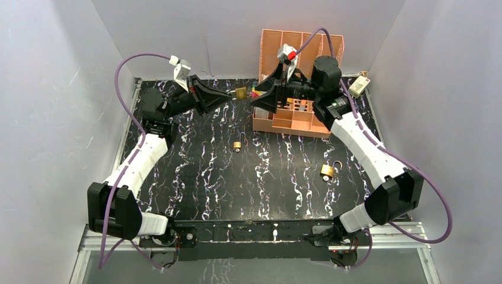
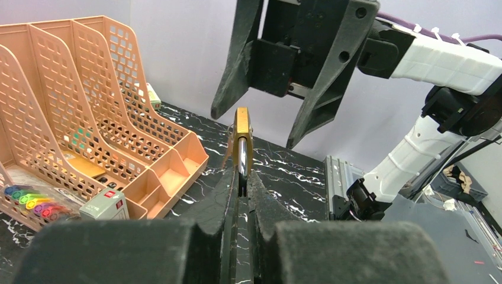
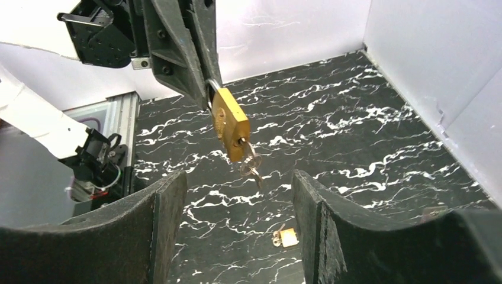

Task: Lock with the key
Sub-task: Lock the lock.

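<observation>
1. Left jaws: squeezed shut on the padlock (image 3: 229,124). They grip it at the shackle end, so the brass body sticks out past the tips, up in the air over the back of the desk (image 1: 266,189).
2. The key (image 3: 250,165) sits in the keyhole at the padlock's free end, with a second bit of metal dangling off it. Can't tell if the shackle is clicked in, because the left fingers cover it.
3. Right jaws: spread wide, nothing in them. They face the left jaws head-on. From the right wrist view, the padlock and key line up with the gap between the two fingers (image 3: 160,231), a little ahead of the tips and not touching.
4. Under and behind the right arm there's an orange organizer (image 1: 269,53) at the back of the desk, with coloured markers (image 2: 29,198) in it.
5. Two more locks are lying on the desk. A small padlock (image 1: 237,145) is near the middle, and an open padlock (image 1: 327,171) with its shackle swung out is over toward the right arm.
6. A white box (image 1: 359,86) is in the back right corner.
</observation>
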{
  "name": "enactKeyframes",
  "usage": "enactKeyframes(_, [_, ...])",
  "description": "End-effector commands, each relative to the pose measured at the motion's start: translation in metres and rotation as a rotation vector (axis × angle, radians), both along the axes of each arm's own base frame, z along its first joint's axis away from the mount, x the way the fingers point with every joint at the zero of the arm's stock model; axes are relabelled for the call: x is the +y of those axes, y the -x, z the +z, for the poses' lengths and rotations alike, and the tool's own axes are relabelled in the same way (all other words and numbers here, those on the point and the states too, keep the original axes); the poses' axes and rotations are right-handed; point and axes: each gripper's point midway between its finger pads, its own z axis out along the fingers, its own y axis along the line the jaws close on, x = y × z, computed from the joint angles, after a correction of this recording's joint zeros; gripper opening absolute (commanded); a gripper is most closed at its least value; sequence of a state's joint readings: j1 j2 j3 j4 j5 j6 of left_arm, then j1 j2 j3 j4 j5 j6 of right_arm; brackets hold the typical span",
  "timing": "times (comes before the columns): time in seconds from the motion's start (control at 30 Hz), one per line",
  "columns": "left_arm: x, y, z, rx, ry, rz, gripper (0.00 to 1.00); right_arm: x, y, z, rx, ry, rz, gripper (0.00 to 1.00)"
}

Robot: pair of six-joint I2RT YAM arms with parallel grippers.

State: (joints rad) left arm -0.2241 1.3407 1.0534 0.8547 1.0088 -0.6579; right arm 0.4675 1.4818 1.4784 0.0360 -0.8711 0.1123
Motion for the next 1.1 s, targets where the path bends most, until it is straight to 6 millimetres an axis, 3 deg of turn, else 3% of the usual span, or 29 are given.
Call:
enactKeyframes(0.0, [0.006, 0.016, 0.024, -0.108, -0.001, -0.009, 0.00, -0.007, 0.013, 0.038, -0.218, -0.064, 0.008, 0.70])
enactKeyframes(0.6, [0.005, 0.012, 0.023, -0.109, -0.014, -0.023, 0.00, 0.005, 0.008, 0.038, -0.194, -0.047, 0.099, 0.51])
enactKeyframes(1.07, [0.005, 0.009, 0.024, -0.114, -0.010, -0.010, 0.00, 0.007, 0.008, 0.034, -0.174, -0.031, 0.121, 0.21])
